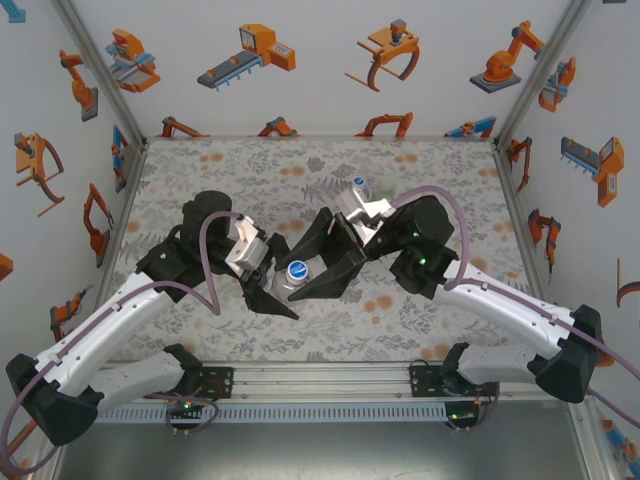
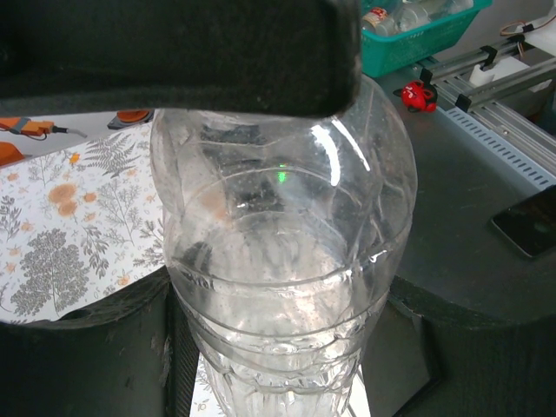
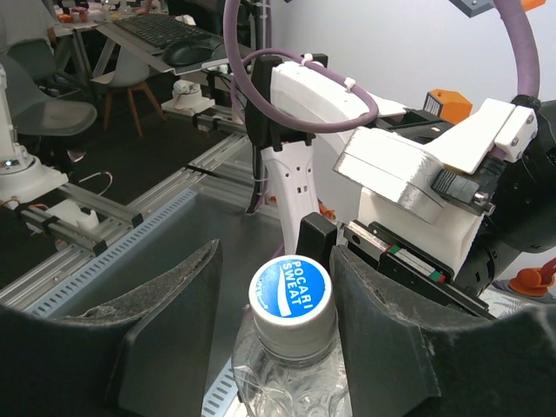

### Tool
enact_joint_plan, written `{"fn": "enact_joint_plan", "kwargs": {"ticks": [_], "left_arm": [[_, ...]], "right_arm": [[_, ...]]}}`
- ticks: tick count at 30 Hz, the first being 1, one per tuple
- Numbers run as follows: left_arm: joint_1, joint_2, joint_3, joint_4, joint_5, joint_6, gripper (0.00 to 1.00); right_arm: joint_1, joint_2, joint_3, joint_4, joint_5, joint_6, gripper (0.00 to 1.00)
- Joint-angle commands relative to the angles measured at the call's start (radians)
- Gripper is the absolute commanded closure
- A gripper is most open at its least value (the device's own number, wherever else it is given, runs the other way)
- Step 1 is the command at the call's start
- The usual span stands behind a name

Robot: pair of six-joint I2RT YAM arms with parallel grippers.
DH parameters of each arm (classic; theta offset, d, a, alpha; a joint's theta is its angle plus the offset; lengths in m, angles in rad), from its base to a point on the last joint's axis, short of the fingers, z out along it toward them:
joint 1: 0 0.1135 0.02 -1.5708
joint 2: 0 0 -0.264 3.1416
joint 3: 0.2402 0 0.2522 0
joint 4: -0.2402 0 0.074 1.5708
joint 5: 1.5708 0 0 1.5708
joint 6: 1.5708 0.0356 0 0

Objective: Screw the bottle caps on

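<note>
Standing upright, the clear bottle [image 2: 287,261] points its blue-topped cap [image 3: 290,295] straight up.

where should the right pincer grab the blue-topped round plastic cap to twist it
Probably the side wall of the blue-topped round plastic cap, one finger on each side, coming in from the side: the clear plastic bottle stands upright in the left pincer, so the cap's flat top faces up.

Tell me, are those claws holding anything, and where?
The left gripper clamps the clear bottle by its body. The right gripper straddles the cap; whether it grips cannot be told.
</note>
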Motion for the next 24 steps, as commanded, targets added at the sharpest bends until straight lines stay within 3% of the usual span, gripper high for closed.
{"fn": "enact_joint_plan", "kwargs": {"ticks": [1,24], "left_arm": [[-0.004,-0.001,0.024,0.016,0.024,0.004,1.0],[-0.009,0.0,0.016,-0.012,0.022,0.028,1.0]], "right_arm": [[0.013,-0.013,0.039,0.061,-0.023,0.009,0.5],[0.018,-0.015,0.057,0.069,-0.012,0.01,0.54]]}}
